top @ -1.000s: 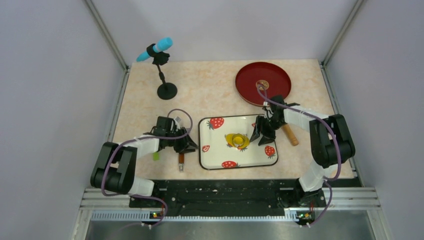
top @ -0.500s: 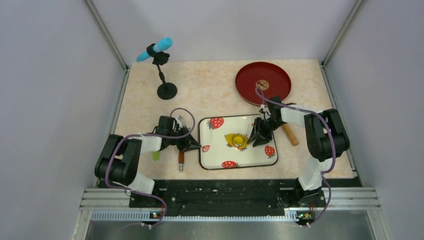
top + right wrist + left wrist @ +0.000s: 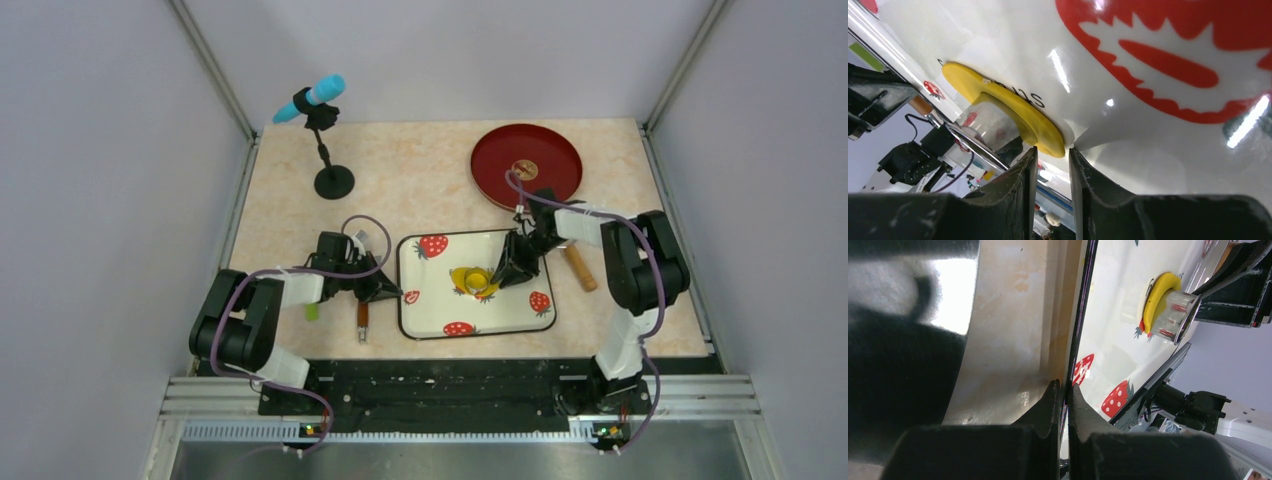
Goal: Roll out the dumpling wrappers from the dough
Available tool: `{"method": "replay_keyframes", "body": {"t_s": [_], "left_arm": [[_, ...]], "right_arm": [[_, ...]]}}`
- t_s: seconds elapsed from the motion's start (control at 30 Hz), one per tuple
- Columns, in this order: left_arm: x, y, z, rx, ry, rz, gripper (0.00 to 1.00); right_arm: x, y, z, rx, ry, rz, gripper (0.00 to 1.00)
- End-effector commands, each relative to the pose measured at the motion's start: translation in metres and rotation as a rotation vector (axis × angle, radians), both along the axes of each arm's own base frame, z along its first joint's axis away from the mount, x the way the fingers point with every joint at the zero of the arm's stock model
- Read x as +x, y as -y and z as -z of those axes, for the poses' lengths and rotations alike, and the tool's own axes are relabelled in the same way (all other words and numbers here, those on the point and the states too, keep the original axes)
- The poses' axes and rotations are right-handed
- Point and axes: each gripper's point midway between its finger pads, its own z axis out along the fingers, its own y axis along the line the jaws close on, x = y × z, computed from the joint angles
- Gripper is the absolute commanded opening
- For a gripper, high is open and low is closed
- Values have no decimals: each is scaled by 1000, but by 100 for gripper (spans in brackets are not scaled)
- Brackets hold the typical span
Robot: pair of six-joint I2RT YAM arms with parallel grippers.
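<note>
Where the ring [image 3: 1175, 315] sits on the tray [image 3: 505, 305], the dough [image 3: 998, 97] lies thin, yellow.

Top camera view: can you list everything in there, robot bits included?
tray: one, white with red strawberries, front centre
dough: one flattened patch, yellow, on the tray
ring: one, metal, standing on the dough
plate: one, dark red, back right
roller: one, tan wood, right of tray
microphone: one, blue on black stand, back left
tool: one, brown handle, left of tray
green piece: one, small, by left arm
left end effector: one, black, shut on tray's left rim
right end effector: one, black, slightly open at dough's right edge
</note>
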Motion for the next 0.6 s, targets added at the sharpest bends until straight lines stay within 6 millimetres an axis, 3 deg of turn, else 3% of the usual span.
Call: {"method": "replay_keyframes", "body": {"t_s": [0.0, 0.2, 0.57], "left_arm": [[4, -3, 8, 41, 26, -23, 0], [5, -3, 8, 39, 28, -24, 0], [4, -3, 9, 39, 26, -22, 0]], "right_arm": [[18, 16, 32, -167, 64, -20, 29], [11, 10, 41, -192, 40, -65, 24], [12, 6, 38, -205, 61, -100, 0]]}}
